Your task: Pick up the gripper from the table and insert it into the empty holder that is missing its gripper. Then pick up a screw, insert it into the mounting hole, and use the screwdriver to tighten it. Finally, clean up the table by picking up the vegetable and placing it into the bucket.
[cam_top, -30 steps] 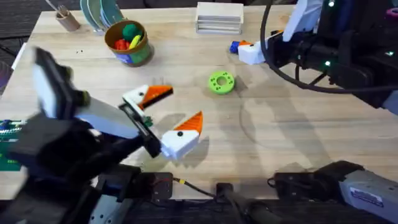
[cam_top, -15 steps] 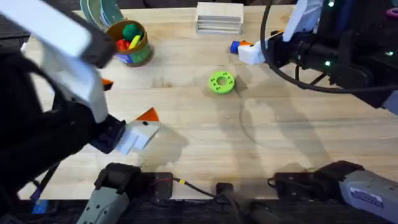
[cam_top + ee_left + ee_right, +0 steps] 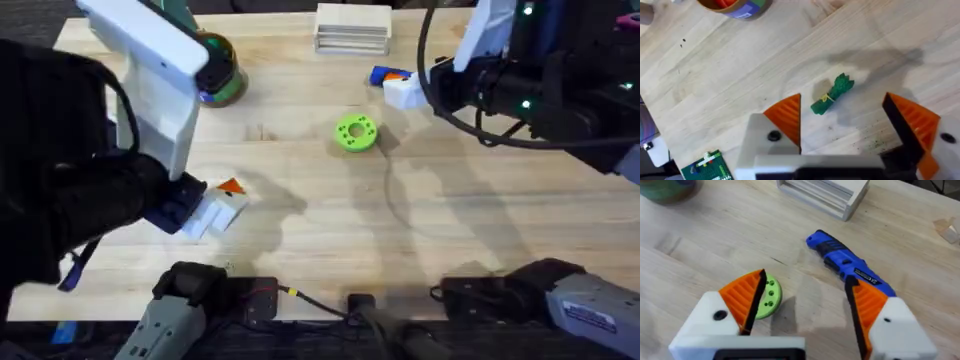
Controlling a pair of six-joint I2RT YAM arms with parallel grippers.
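Item: left gripper (image 3: pixel 842 125), white body, two orange ribbed pads (image 3: pixel 787 117) spread wide, nothing between them; it hangs over the bare wooden table (image 3: pixel 715 75) with the vegetable (image 3: pixel 832 94) lying on the wood between and just beyond its pads, untouched. Vegetable: small dark-green leafy bundle bound by a yellowish tie, lying flat at a slant. Bucket (image 3: pixel 735 6): orange inside, blue-green label, standing well apart from the vegetable across open wood; in the overhead view it (image 3: pixel 222 72) sits partly hidden behind the raised left arm (image 3: pixel 140 90). A green circuit board (image 3: pixel 705 166) shows at the table edge, on the gripper side of the vegetable. Item: right gripper (image 3: pixel 805 307), same make, pads parted wide and holding nothing. Screwdriver (image 3: pixel 847 262): bright blue, lying flat on the table, its rear end just past one right pad; whether the pad touches it cannot be told. Lime-green disc with holes (image 3: pixel 766 297): on the table, partly behind the other right pad, near the screwdriver; in the overhead view it (image 3: pixel 355 132) lies well apart from the vegetable's side of the table. White slatted block (image 3: pixel 822 192): beyond the screwdriver, near its far tip.
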